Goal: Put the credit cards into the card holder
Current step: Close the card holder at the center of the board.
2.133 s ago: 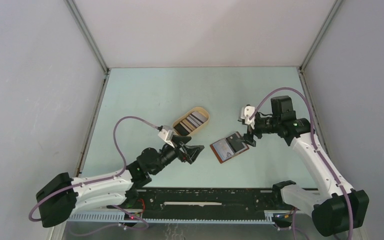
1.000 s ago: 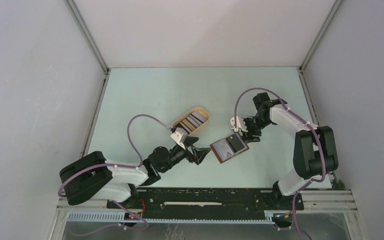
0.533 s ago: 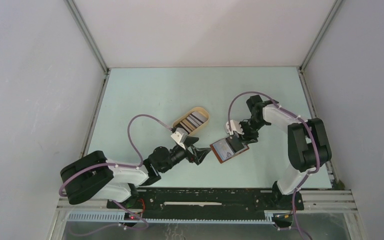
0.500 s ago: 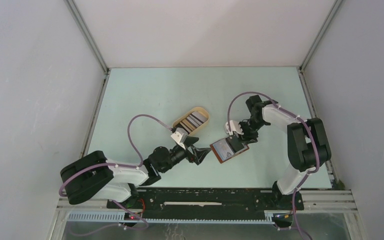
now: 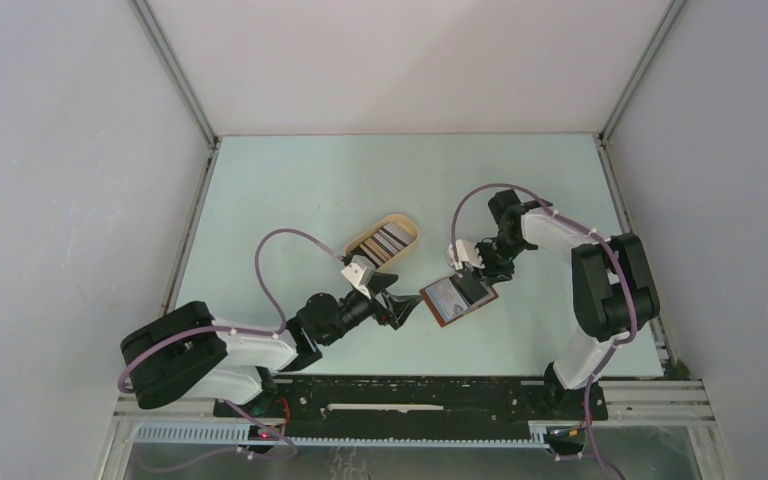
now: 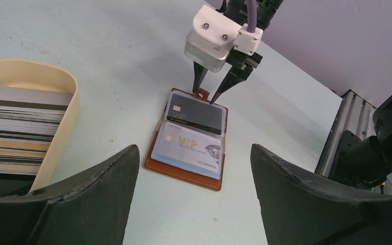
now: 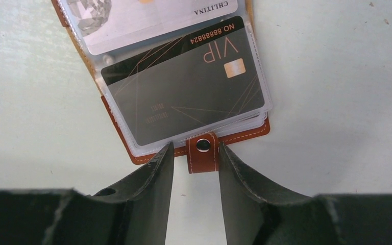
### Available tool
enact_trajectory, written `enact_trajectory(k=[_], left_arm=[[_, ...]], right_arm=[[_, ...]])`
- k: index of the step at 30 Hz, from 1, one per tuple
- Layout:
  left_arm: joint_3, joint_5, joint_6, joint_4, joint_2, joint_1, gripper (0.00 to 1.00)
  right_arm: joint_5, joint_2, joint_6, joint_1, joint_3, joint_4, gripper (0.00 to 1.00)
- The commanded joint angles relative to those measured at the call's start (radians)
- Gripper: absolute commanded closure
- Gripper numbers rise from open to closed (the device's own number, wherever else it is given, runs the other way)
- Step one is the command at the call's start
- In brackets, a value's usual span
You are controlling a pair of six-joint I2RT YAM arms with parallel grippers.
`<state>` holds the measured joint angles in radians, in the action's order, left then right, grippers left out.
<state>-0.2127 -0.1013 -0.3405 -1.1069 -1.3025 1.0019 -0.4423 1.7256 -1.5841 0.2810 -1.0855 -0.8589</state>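
The right end effector [image 5: 477, 274] now sits closer in at the card holder [image 5: 457, 299], fingers drawn nearer together and straddling its snap tab [image 7: 202, 152]; the right arm folds further inward, and the left end effector [image 5: 401, 308] stands nearer the holder than at first

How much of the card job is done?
A dark card and a pale card already sit in the open wallet. The right hand straddles its snap tab, not gripping yet. A stack of cards waits in the tray, so plenty is left. The left hand is open and empty.
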Motion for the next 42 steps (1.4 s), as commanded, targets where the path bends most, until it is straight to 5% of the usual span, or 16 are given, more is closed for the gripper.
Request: enact_trajectory(k=[1,17,36,42], left_arm=[[-0.015,0.000,0.006,-0.050,-0.006,-0.003,0.16],[-0.009,0.000,0.005,-0.060,-0.004,-0.003,0.16],[-0.009,0.007,0.004,-0.062,-0.006,-0.003,0.17],[-0.009,0.007,0.003,-0.061,-0.006,-0.003,0.18]], right_arm=[[0.001,0.011,0.022,0.001,-0.027,0.034,0.57],[-0.075,-0.013,0.102,-0.077,-0.050,0.024,0.78],[-0.152,0.012,0.312,-0.117,-0.094,0.053,0.77],[-0.179,0.011,0.296,-0.119,-0.095,0.021,0.65]])
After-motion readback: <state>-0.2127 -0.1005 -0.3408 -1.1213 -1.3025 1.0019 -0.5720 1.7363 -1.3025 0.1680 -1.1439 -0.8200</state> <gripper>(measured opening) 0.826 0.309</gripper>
